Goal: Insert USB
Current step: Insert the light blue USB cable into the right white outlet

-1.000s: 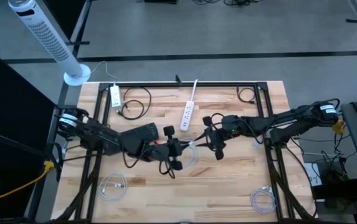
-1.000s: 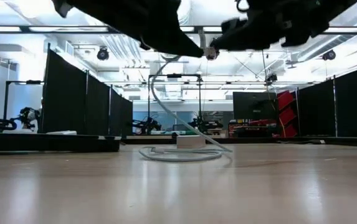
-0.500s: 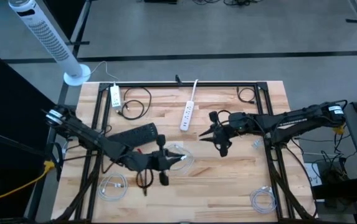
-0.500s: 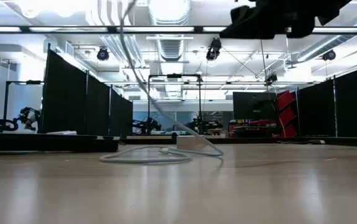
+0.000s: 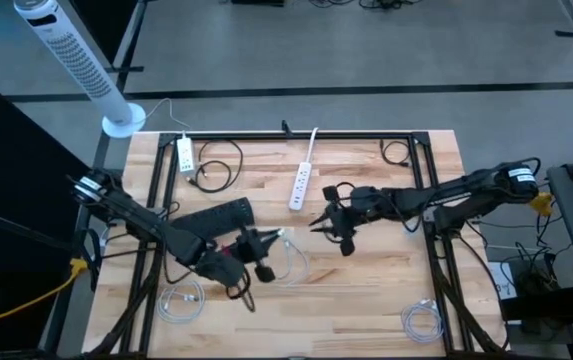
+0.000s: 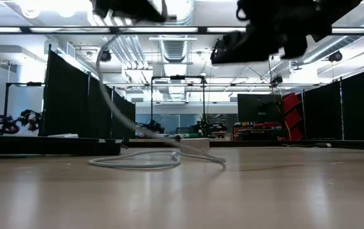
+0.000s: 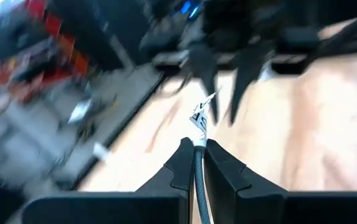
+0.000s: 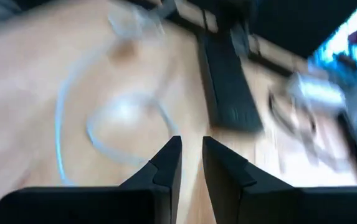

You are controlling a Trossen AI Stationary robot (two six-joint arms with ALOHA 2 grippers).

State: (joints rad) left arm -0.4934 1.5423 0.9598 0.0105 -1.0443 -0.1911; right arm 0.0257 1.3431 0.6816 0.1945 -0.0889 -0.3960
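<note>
My left tool (image 5: 266, 240) is clamped on the white USB cable (image 7: 198, 163) just behind its plug (image 7: 199, 117); in the left wrist view the cord runs up between the two dark fingers and the plug sticks out past the tips. Over the last second I have pulled this arm back from mid-tabletop, where the two tools were nearly touching, and now I have it turned so the plug faces the other arm. My right tool (image 5: 328, 222) has edged back toward it and sits just beside, a short gap away, with its fingers slightly parted around nothing that I can see.

I read that as a failed or abandoned first meeting, with me now lining up again, so the insertion itself is not yet done.

The slack of the cable lies in a loose loop (image 6: 148, 161) on the wooden tabletop (image 5: 366, 290) under and between the tools. The white power strip (image 5: 301, 182) lies farther back, apart from both tools. I cannot make out any socket in the right tool's grasp.
</note>
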